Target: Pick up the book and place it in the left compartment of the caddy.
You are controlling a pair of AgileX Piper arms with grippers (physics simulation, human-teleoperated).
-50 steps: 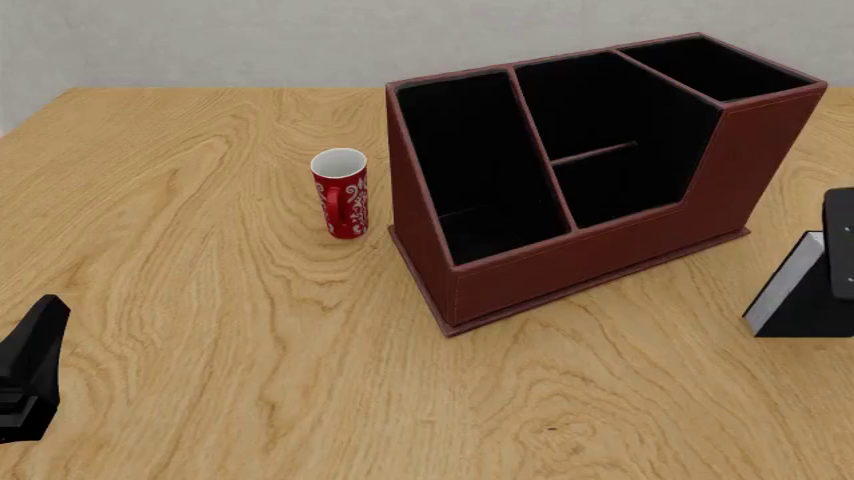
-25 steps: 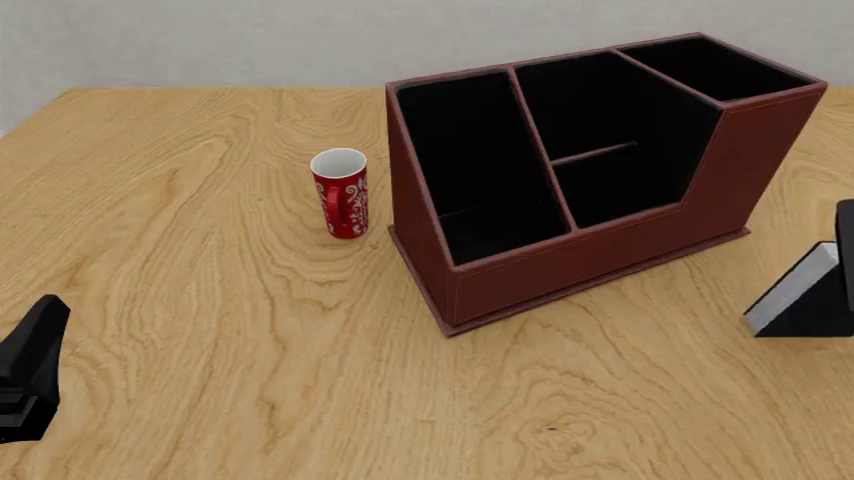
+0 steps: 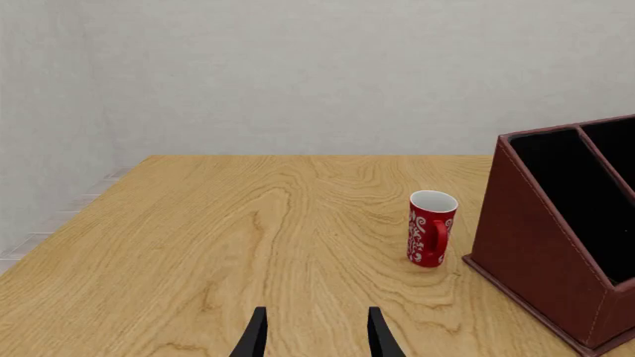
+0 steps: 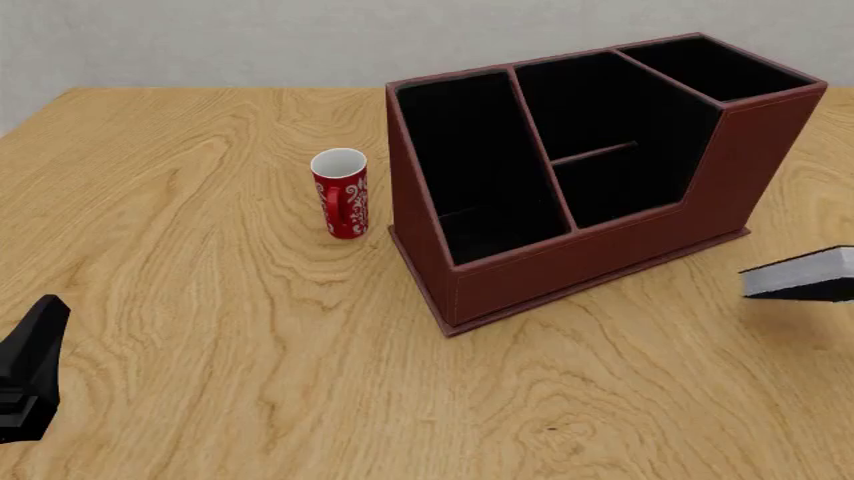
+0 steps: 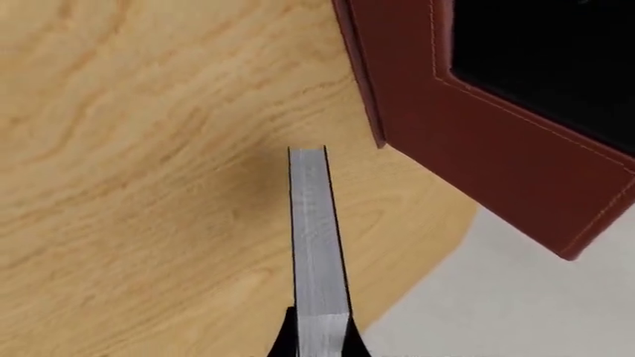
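Observation:
The book hangs at the far right edge of the front view, right of the caddy, its grey page edge showing. In the right wrist view my right gripper is shut on the book, which sticks out edge-on above the table, with the caddy's corner beyond. The right gripper itself is out of the front view. The left compartment is a long black slot at the caddy's sloped end. My left gripper is open and empty, low at the near left.
A red-and-white patterned cup stands upright just left of the caddy, close to its sloped wall; it also shows in the left wrist view beside the caddy. The table's right edge lies under the held book.
The book has gone from leaning steeply to nearly level and sits a little higher. The right arm has slid out of the front view. The left arm has not moved.

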